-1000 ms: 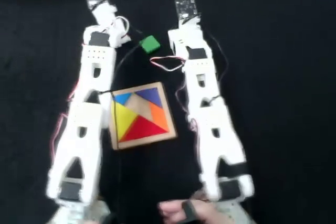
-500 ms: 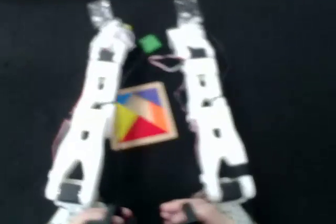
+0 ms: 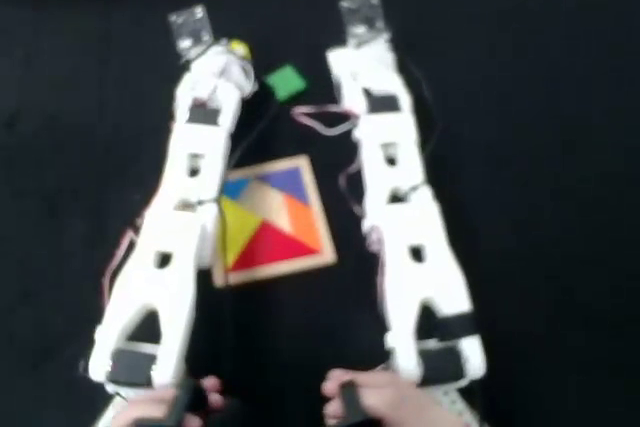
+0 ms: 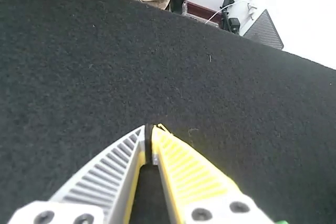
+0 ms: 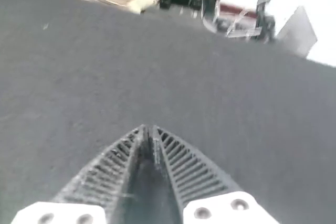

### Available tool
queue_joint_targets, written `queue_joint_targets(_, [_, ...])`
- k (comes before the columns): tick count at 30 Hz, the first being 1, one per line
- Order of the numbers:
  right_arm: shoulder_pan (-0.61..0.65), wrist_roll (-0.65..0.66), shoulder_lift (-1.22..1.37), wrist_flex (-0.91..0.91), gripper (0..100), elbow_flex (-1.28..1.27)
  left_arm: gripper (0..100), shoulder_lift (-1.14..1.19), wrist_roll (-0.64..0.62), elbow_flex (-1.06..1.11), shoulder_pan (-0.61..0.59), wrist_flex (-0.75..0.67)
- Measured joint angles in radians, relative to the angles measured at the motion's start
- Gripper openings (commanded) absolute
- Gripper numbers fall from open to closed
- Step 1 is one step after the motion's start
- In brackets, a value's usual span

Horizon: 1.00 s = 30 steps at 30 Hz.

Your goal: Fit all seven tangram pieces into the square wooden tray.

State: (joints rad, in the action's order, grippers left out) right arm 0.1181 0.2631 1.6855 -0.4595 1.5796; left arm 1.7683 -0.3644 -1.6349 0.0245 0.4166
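The square wooden tray (image 3: pixel 312 259) lies between my two arms. In it sit a small blue triangle (image 3: pixel 233 187), a purple piece (image 3: pixel 285 182), an orange piece (image 3: pixel 302 217), a yellow triangle (image 3: pixel 235 229) and a red triangle (image 3: pixel 270 245), with bare wood showing in the middle. A green square (image 3: pixel 286 82) lies on the cloth beyond the tray's far edge, between the two wrists. My left gripper (image 4: pixel 148 128), with one grey and one yellow finger, is shut on nothing over bare cloth. My right gripper (image 5: pixel 148 128), with black fingers, is also shut and empty.
The left arm (image 3: pixel 190 167) and the right arm (image 3: pixel 400 207) stretch along either side of the tray toward the table's far edge. Red and white cables (image 3: pixel 320 117) loop near the green square. Black cloth (image 3: pixel 540 197) covers the table.
The left arm has straightened and lowered, and its far end has shifted slightly toward the tray. The right arm has hardly moved. The tray and green square lie where they were.
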Motion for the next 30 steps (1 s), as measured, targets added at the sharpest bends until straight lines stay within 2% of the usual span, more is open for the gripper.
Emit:
queue_joint_targets(2, [0.003,0.063,0.012,0.017,1.1,0.000,3,0.000,0.000,0.000,-0.003,0.000])
queue_joint_targets(7, [0.000,0.075,0.037,0.021,1.1,0.037,3,-0.021,0.000,0.003,-0.031,0.008])
queue_joint_targets(10, [0.000,0.055,0.038,0.021,1.1,0.038,3,-0.075,-0.002,0.003,-0.058,0.097])
queue_joint_targets(14, [0.000,0.012,0.032,-0.037,1.1,0.038,3,-0.189,-0.002,0.003,-0.046,0.359])
queue_joint_targets(17, [0.000,-0.066,-0.011,-0.190,1.1,0.038,3,-0.295,-0.003,0.003,-0.017,0.597])
queue_joint_targets(20, [-0.003,-0.141,-0.057,-0.311,1.1,0.038,3,-0.379,-0.002,0.003,0.005,0.767])
queue_joint_targets(26, [-0.060,-0.193,-0.066,-0.321,1.1,0.038,3,-0.480,-0.003,0.003,0.002,0.968])
queue_joint_targets(30, [-0.066,-0.196,-0.066,-0.321,1.1,0.038,3,-0.620,0.012,0.003,-0.052,1.234])
